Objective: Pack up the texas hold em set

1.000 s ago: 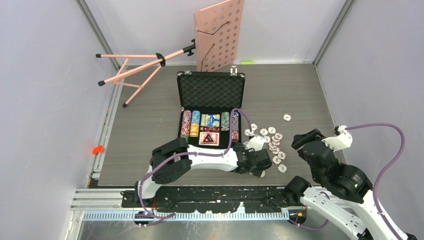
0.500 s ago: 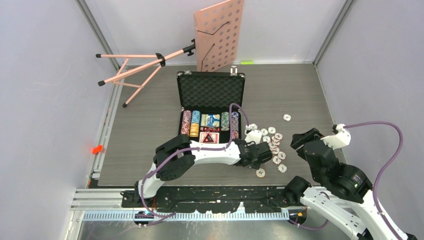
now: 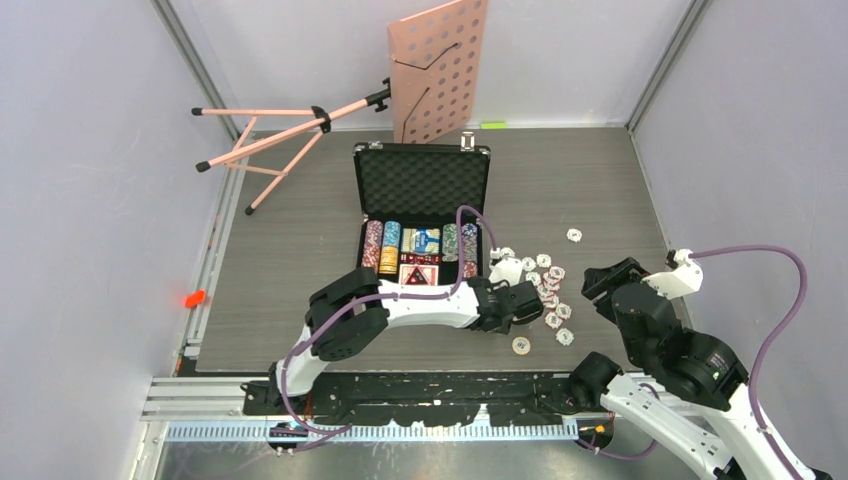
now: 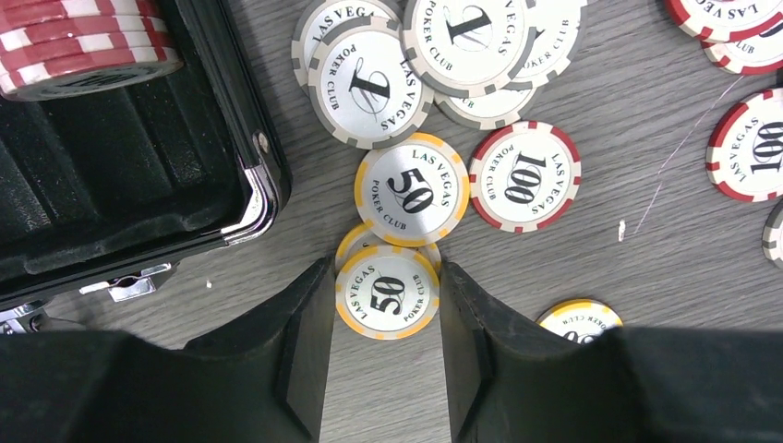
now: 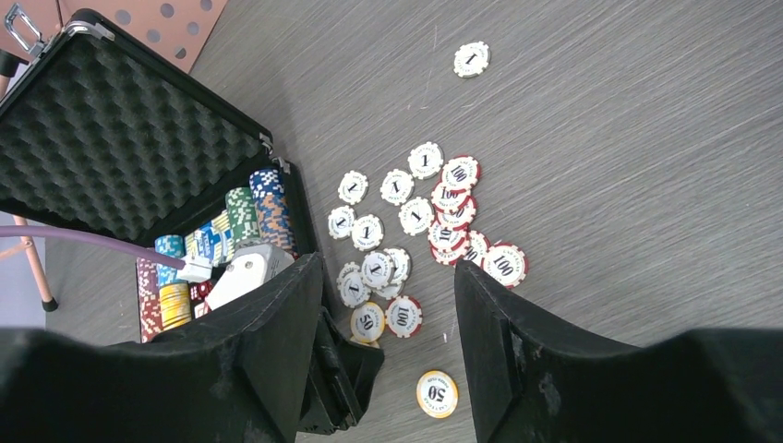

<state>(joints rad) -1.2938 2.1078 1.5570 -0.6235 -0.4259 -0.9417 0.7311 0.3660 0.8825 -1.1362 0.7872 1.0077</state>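
The black case [image 3: 357,200] lies open, with chip stacks, cards and red dice in its base. Loose white, red and yellow chips [image 3: 548,282] are scattered to its right. My left gripper [image 3: 528,303] is low at the case's front right corner [image 4: 263,189]. In the left wrist view its jaws [image 4: 388,277] press both edges of a yellow 50 chip [image 4: 388,295] that lies on a second yellow chip on the table. My right gripper [image 5: 388,268] hangs open above the chips with nothing between its fingers.
A lone yellow 50 chip [image 3: 521,345] lies near the front edge, and a lone white chip [image 3: 574,235] lies further back. The pink perforated music stand [image 3: 437,70] leans behind the case, its legs [image 3: 265,140] spread at the back left.
My left gripper moved from the lone yellow chip near the front edge toward the case corner, and its jaws narrowed onto the stacked 50 chips. The right arm barely moved.
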